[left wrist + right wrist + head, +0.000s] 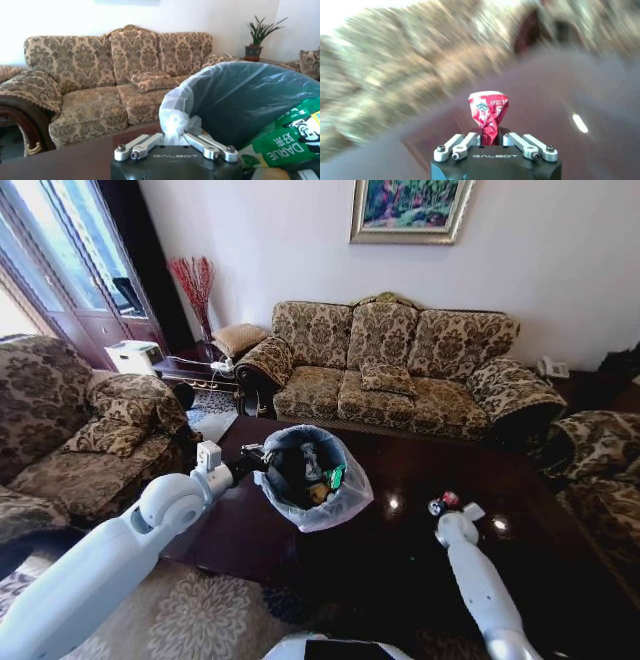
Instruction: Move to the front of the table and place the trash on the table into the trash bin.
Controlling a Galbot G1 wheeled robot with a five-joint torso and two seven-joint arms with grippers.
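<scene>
The trash bin (305, 475), round and dark with a whitish-blue bag, stands on the left part of the dark table (400, 565). My left gripper (258, 460) is shut on the bag at the bin's rim (172, 125). Inside the bin lie a green packet (287, 140) and a whitish bottle (312, 463). To the right, above the table, my right gripper (447, 506) is shut on a crushed red can (488, 110). The can (450, 499) stands up from between the fingers (465, 144).
A patterned sofa (390, 370) runs behind the table, with armchairs at the left (60, 420) and right (600, 460). A small side table (195, 370) stands at the back left. A pale rug (190, 620) lies before the table.
</scene>
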